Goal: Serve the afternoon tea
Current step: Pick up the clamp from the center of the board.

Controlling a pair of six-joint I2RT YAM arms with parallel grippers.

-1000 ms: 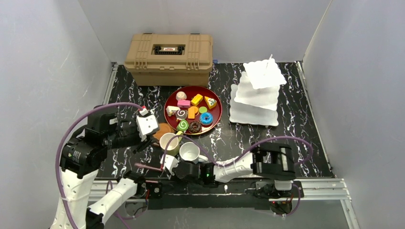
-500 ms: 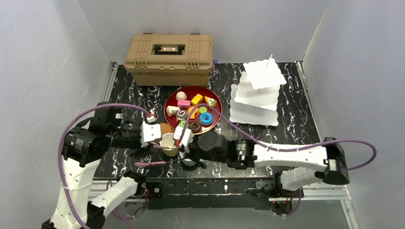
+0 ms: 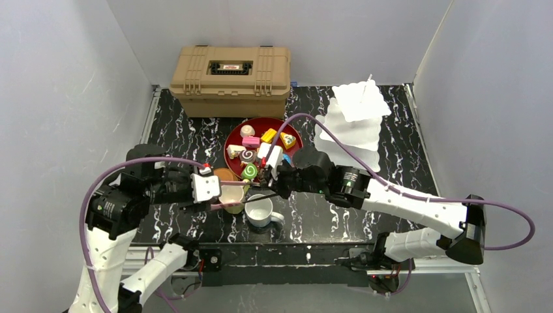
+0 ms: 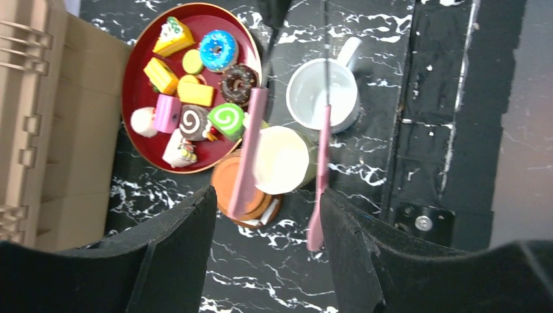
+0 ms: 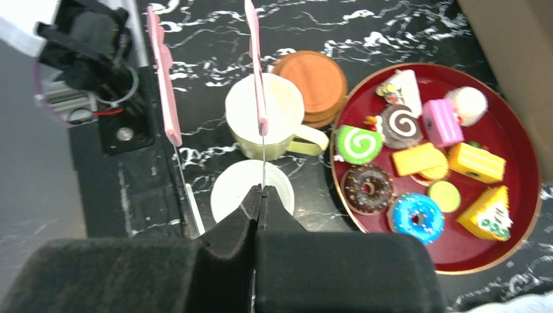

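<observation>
While the tongs hang over the mugs, settle the grip first

As I judge it, the step is getting the tongs (image 4: 251, 150) into a working hold before any pastry moves. My right gripper (image 5: 259, 195) is pressed fully closed, and its wrist view shows the thin metal of one tongs arm running into the tips. My left gripper (image 4: 266, 195) has its fingers (image 4: 176, 261) well apart and grips nothing that I can see. The two pink ends show between those fingers, and I cannot tell whether either touches.

With 12 at the far wall, the pastries (image 5: 417, 160) lie on the plate (image 5: 522, 163) at mid-table, not yet served, and the stand (image 3: 345, 134) is at the plate's 3 o'clock. The yellow mug (image 4: 280, 160) sits at the plate's 7 o'clock, below the pink ends. The white mug (image 4: 310, 98) is just beside it at 4 o'clock, and the coasters (image 4: 225, 182) are stacked at its 12 o'clock.

To do this well I would hold the right wrist level, bring the left fingers square across both arms, and close slowly until both bear evenly. Only then should the right let go. A dip could tip the yellow mug.
</observation>
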